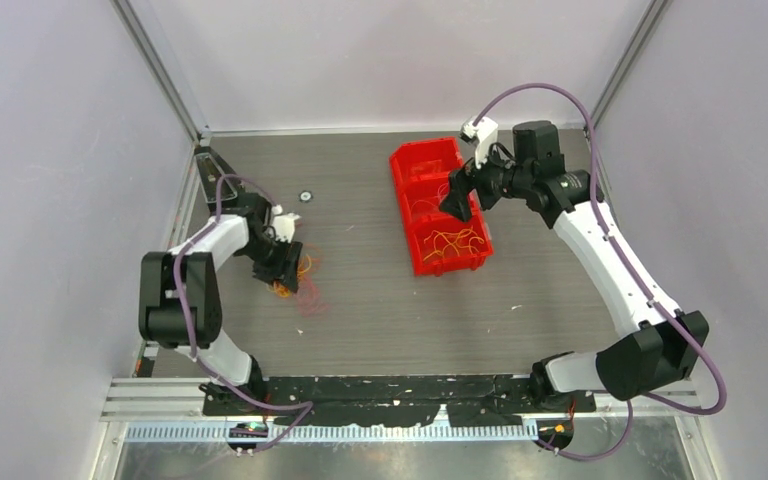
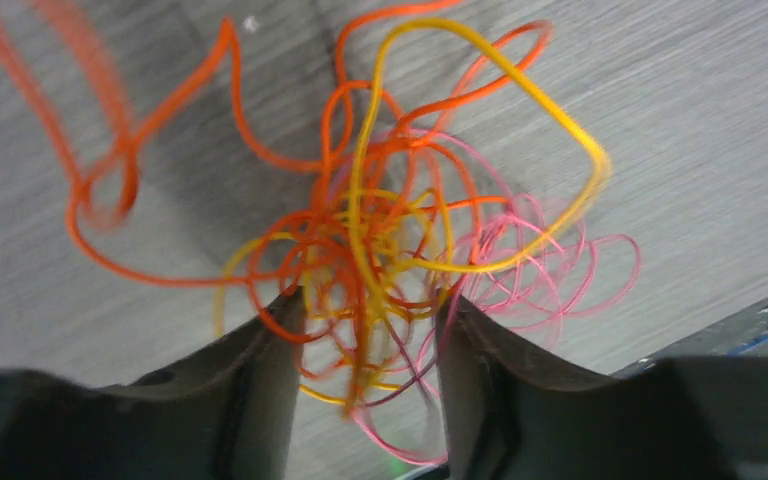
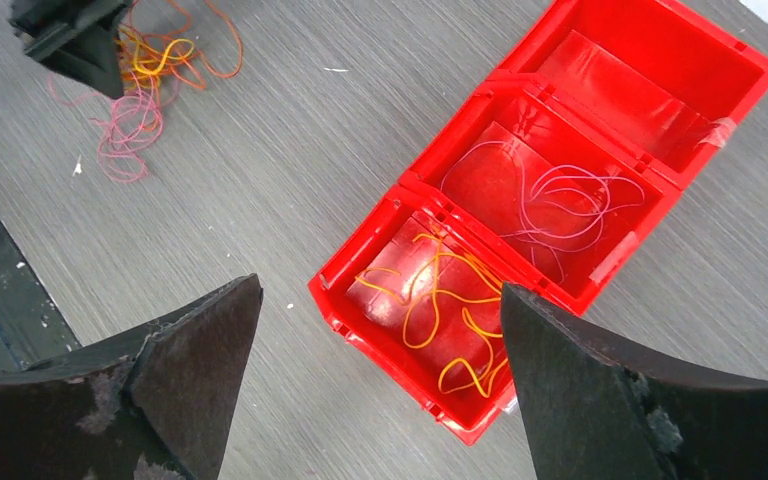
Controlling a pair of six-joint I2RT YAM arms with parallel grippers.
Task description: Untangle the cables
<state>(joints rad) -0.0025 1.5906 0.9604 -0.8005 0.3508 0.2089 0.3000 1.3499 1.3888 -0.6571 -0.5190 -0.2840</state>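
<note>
The cables (image 2: 390,230) lie as a tangle of orange, yellow and pink strands on the grey table; the tangle also shows in the top view (image 1: 298,282) and the right wrist view (image 3: 140,90). My left gripper (image 2: 368,310) is open and low over the tangle, with several strands between its fingers (image 2: 260,380). It also shows in the top view (image 1: 282,266). My right gripper (image 3: 380,290) is open and empty, held high above the red bin (image 3: 355,318), as the top view (image 1: 457,205) shows.
The red bin (image 1: 405,215) has three compartments. The near one holds orange-yellow strands (image 3: 440,300), the middle one pink strands (image 3: 560,200), and the far one (image 3: 650,80) holds nothing. Grey walls close in on the left, right and back.
</note>
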